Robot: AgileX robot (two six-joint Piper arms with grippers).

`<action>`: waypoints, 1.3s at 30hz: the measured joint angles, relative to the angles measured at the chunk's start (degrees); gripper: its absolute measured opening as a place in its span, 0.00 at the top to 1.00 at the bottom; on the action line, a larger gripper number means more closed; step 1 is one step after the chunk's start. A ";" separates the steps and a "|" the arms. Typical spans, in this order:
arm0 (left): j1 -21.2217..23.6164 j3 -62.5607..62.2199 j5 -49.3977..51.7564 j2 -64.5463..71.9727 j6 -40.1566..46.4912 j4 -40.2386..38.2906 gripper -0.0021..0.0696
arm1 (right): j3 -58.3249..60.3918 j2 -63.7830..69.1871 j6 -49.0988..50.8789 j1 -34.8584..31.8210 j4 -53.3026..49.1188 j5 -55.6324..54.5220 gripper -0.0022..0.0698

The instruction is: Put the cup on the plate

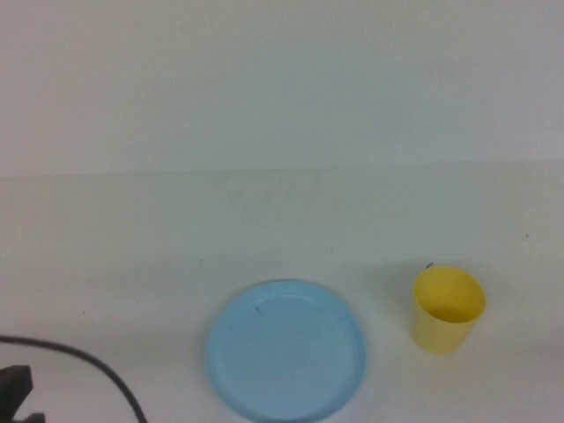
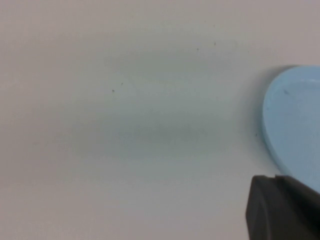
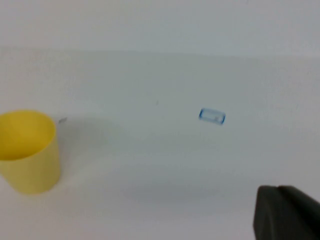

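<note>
1. Cup (image 1: 448,309): upright on worktop (image 1: 282,220), just right of plate (image 1: 286,350), not on it.
2. Left tool (image 1: 16,397): clenched, empty, moving at near-left corner.
3. Right tool (image 3: 287,212): clenched, empty, apart from cup.
4. Step: approach pending; right tool must release before grasping.

One cup (image 1: 448,309), one plate (image 1: 286,351) — one small blue-edged tag (image 3: 212,116).

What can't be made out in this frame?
- Right gripper: outside the high view; only a dark corner in the right wrist view, jaws cut off.
- Left gripper: a dark scrap at the high view's edge; jaws unseen.
- Plate: near rim cut off in the high view.
- Cup: inside bottom hidden by its wall.
</note>
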 joint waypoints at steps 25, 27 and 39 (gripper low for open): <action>-4.78 -21.58 12.95 46.31 30.32 -26.57 0.42 | -5.74 12.12 -13.16 1.17 23.79 16.48 0.97; -8.25 -21.72 8.93 47.02 27.50 -23.49 0.44 | -5.74 13.07 -13.58 1.17 23.38 16.48 0.97; -18.84 -27.90 -1.56 57.62 10.52 -5.42 0.50 | -5.74 17.62 -15.04 1.17 21.04 18.22 0.52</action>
